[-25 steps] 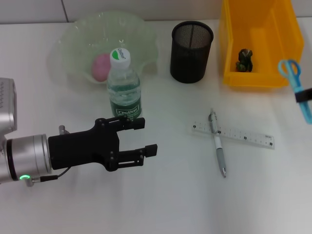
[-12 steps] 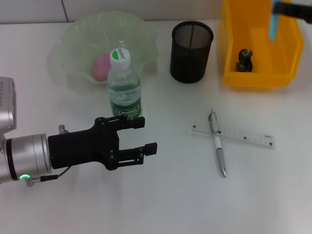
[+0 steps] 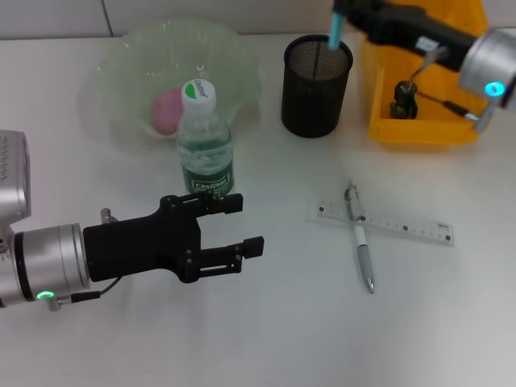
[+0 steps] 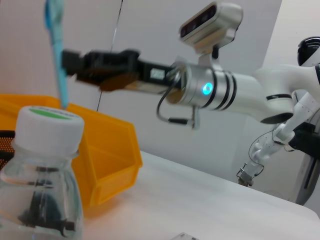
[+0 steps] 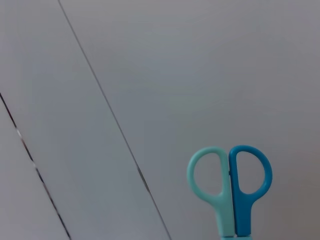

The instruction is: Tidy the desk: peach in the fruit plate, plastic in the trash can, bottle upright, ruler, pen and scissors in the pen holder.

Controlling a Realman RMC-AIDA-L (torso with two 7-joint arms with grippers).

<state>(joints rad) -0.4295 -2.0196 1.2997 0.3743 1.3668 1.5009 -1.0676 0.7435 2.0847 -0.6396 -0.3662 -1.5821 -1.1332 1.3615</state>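
Nearest, the left gripper [image 3: 242, 226] hovers low over the white worktop [image 3: 266, 322], its jaws wide and empty, just in front of the upright bottle [image 3: 206, 145]. To its right a pen [image 3: 360, 238] lies across a ruler [image 3: 383, 221]. Farther back, the peach [image 3: 168, 111] sits in the fruit plate [image 3: 129, 72]. The right gripper [image 3: 355, 12] grips the scissors [image 3: 335, 28] above the pen holder [image 3: 317, 85], beside the yellow bin [image 3: 427, 121].

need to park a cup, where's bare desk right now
Bare: white desk in front of the clear ruler and silver pen. Crowded: back row of green glass plate, black mesh holder, yellow bin.
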